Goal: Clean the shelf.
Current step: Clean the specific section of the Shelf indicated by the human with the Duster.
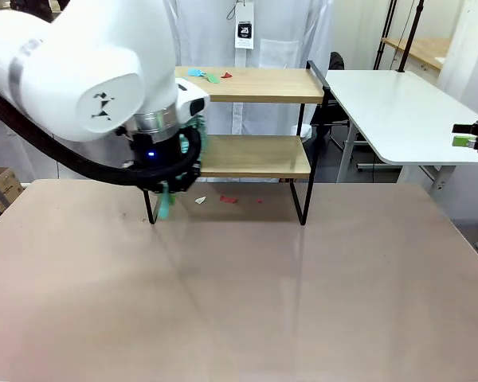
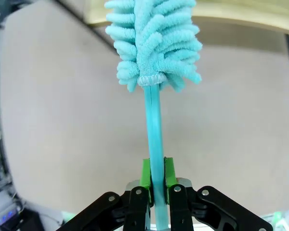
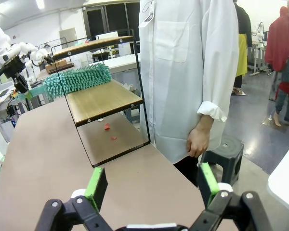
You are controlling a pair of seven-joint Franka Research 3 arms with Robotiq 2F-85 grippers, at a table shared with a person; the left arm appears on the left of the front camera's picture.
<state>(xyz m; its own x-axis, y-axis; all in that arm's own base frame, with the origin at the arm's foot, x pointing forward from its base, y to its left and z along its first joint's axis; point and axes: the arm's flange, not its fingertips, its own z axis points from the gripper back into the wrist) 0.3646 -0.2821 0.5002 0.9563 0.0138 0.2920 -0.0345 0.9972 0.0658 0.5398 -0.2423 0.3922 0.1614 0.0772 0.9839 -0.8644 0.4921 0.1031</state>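
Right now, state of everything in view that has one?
shelf, upright on the table
duster, held by its handle, head over the shelf's lower board
left gripper, shut on the duster
right gripper, open, empty
top scraps, lying on the shelf's top board
table scraps, lying on the table under the shelf
person's hand, hanging at the side

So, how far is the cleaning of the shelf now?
Done: the left gripper holds the teal duster. In hand: its head lies over the lower board of the shelf, which looks free of scraps. Left: coloured scraps on the top board, and red and white ones on the table beneath.
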